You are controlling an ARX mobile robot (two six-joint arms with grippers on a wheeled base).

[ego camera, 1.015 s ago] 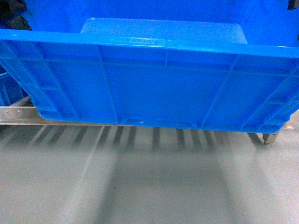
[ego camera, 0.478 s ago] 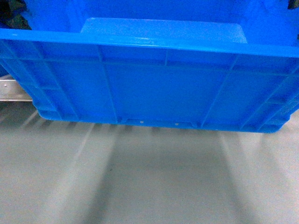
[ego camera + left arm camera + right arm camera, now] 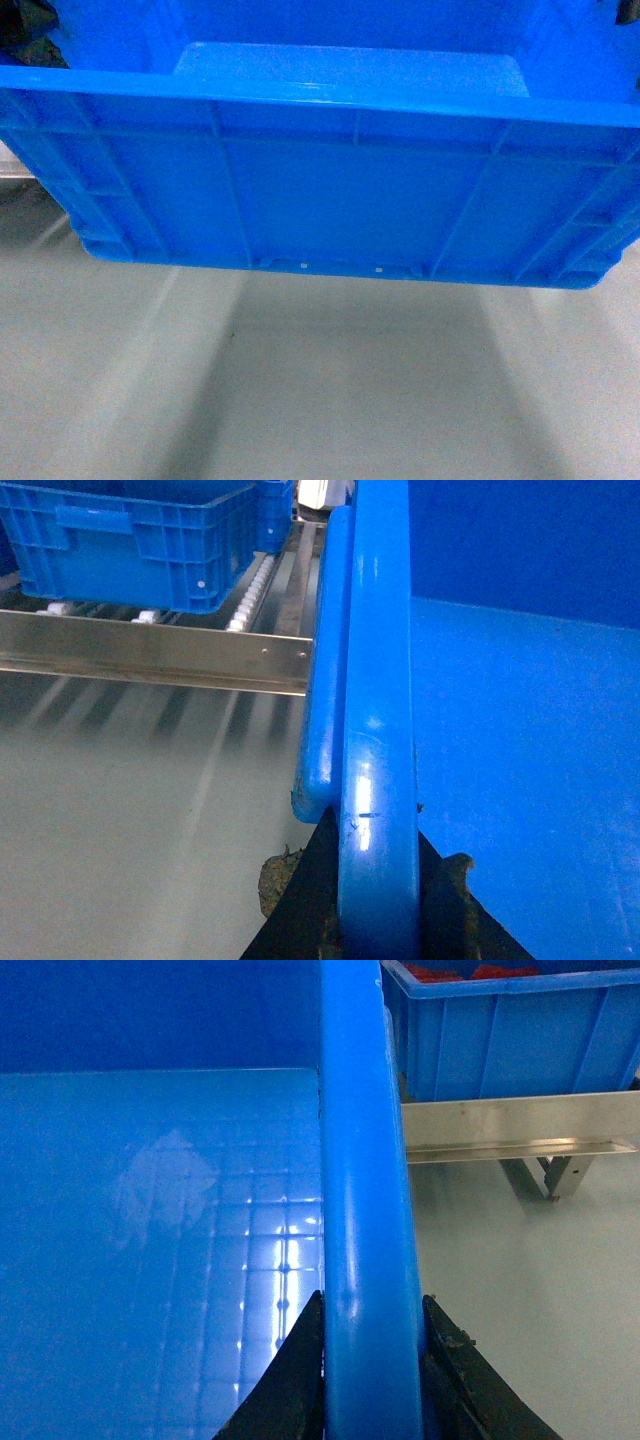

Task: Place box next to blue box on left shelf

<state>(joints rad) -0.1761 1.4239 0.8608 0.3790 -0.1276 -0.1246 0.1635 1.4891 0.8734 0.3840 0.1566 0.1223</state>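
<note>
The box [image 3: 330,190], a large bright blue ribbed crate, fills the upper half of the head view and hangs above the grey floor. My left gripper [image 3: 375,840] is shut on its left rim, one black finger on each side. My right gripper [image 3: 370,1305] is shut on the right rim the same way. Ahead of the left rim, the left shelf shows its flat steel front rail [image 3: 150,655] and white rollers [image 3: 250,590]. The blue box [image 3: 130,540] stands on those rollers, to the left of the box I hold.
In the right wrist view another blue crate [image 3: 510,1030] with red contents sits on a steel rail [image 3: 520,1125] with a leg [image 3: 550,1175] below it. Grey floor [image 3: 320,390] lies under the held box.
In the head view the steel rail and the roller shadows below the box have slid up behind it and out of sight. The box stays held between both grippers.
</note>
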